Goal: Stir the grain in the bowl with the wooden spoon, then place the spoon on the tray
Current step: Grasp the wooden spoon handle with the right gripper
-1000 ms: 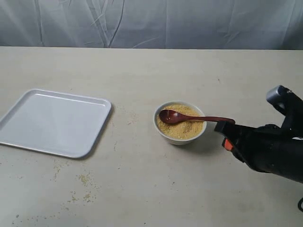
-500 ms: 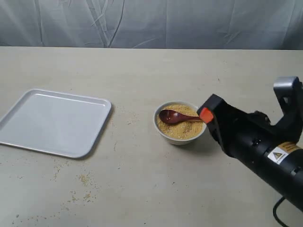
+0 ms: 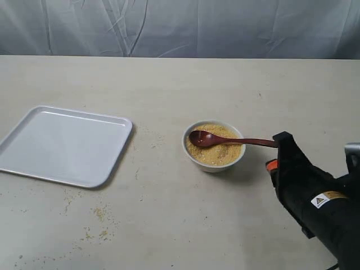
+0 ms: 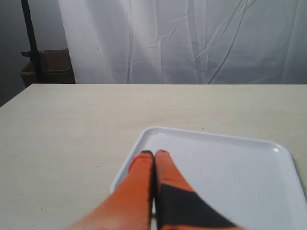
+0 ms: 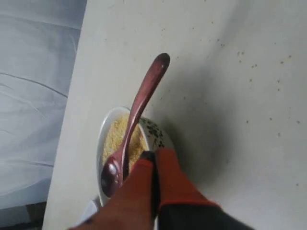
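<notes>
The white bowl [image 3: 215, 166] holds yellow grain [image 3: 219, 153] mid-table. The dark wooden spoon [image 3: 198, 138] rests in it, head on the grain, handle sticking out over the rim to the right. My right gripper [image 3: 277, 151] is shut and empty, just right of the bowl beside the handle's end. In the right wrist view its tips [image 5: 154, 155] sit close to the bowl [image 5: 156, 132], next to the spoon [image 5: 139, 105] and grain [image 5: 115, 136], not touching the handle. The white tray [image 3: 62, 143] lies far left. My left gripper [image 4: 154, 153] is shut and empty short of the tray [image 4: 230, 177].
Spilled grains [image 3: 101, 214] are scattered on the beige table in front of the tray and between tray and bowl. A grey curtain hangs behind the table's far edge. A cardboard box [image 4: 45, 67] stands off the table.
The right arm, raised over the spoon handle half a second ago, has dropped back to the lower right, uncovering the handle. Spoon, bowl and tray have not moved.
</notes>
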